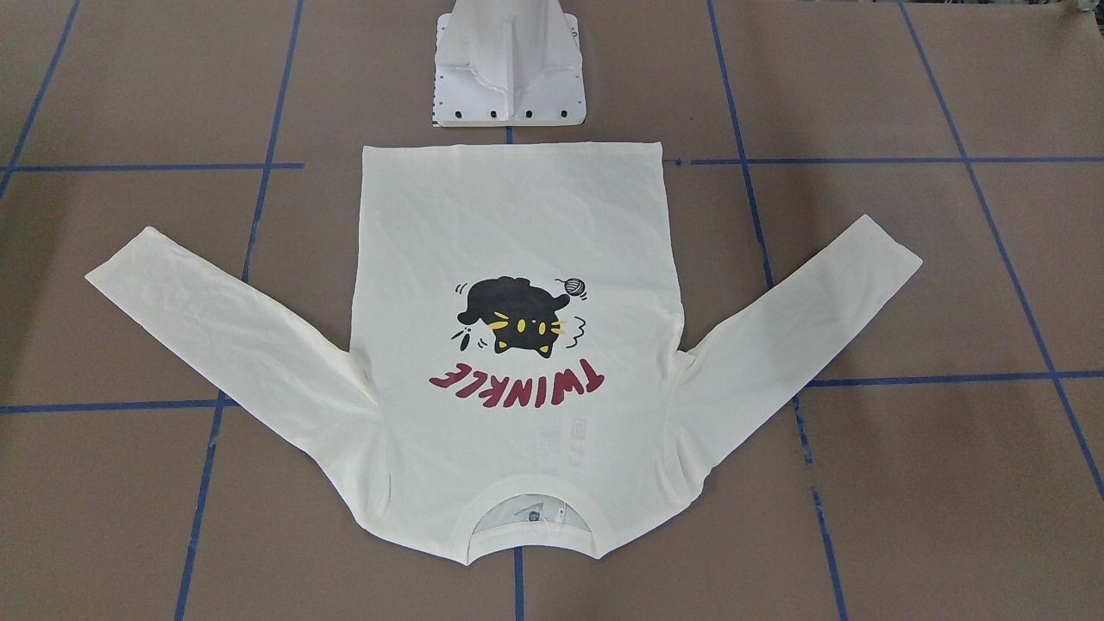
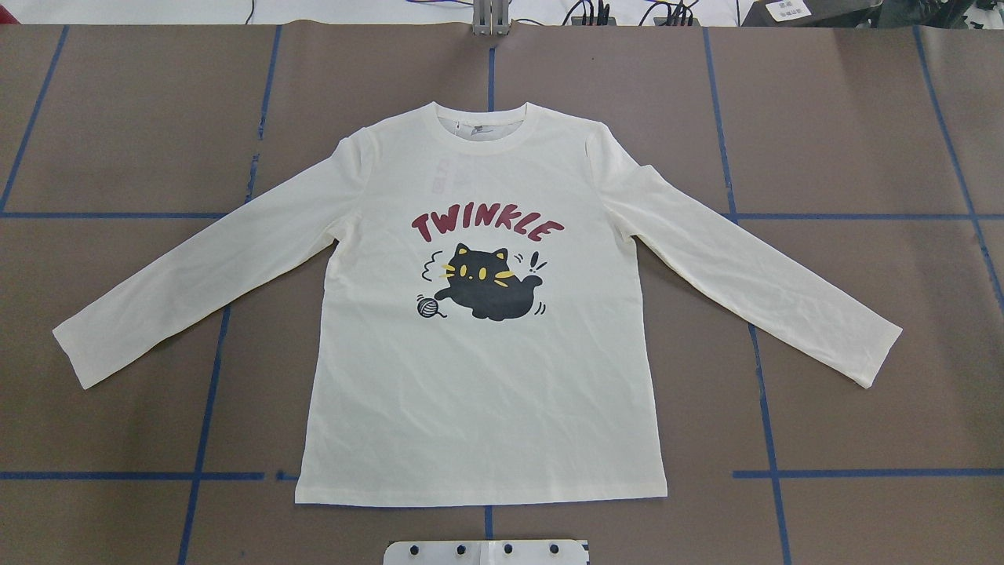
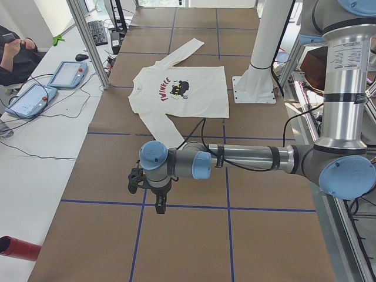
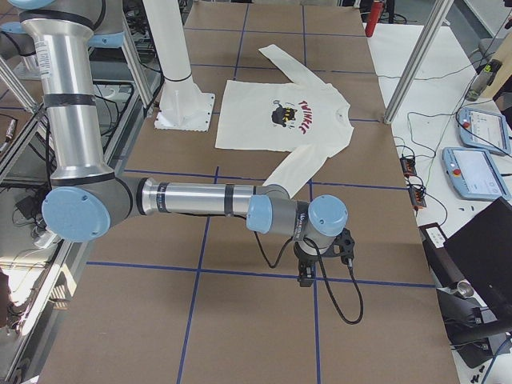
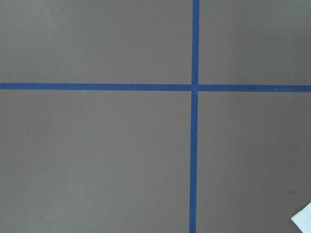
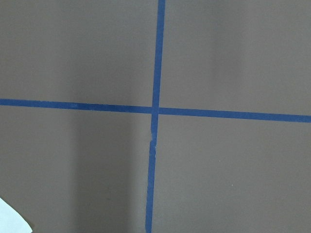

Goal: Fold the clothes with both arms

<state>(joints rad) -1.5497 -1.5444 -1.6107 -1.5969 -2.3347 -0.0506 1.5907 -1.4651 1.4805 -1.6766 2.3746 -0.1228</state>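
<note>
The clothes are one cream long-sleeved T-shirt (image 2: 478,392) lying flat in the middle of the brown table. Its black cat print and red "TWINKLE" lettering face up, both sleeves are spread out to the sides, and the collar (image 1: 533,517) points away from the robot. My left gripper (image 3: 158,203) hangs over bare table beyond the end of one sleeve, well clear of the shirt. My right gripper (image 4: 305,275) hangs beyond the other sleeve. Both show only in the side views, and both are open. Each wrist view catches just a cream sleeve tip (image 5: 303,221) (image 6: 10,218).
The white pedestal base (image 1: 511,69) stands just behind the shirt's hem. Blue tape lines (image 2: 204,392) grid the table. Teach pendants (image 3: 66,74) (image 4: 477,171), cables, aluminium posts (image 3: 88,41) and a person's hands (image 3: 12,50) are along the far side.
</note>
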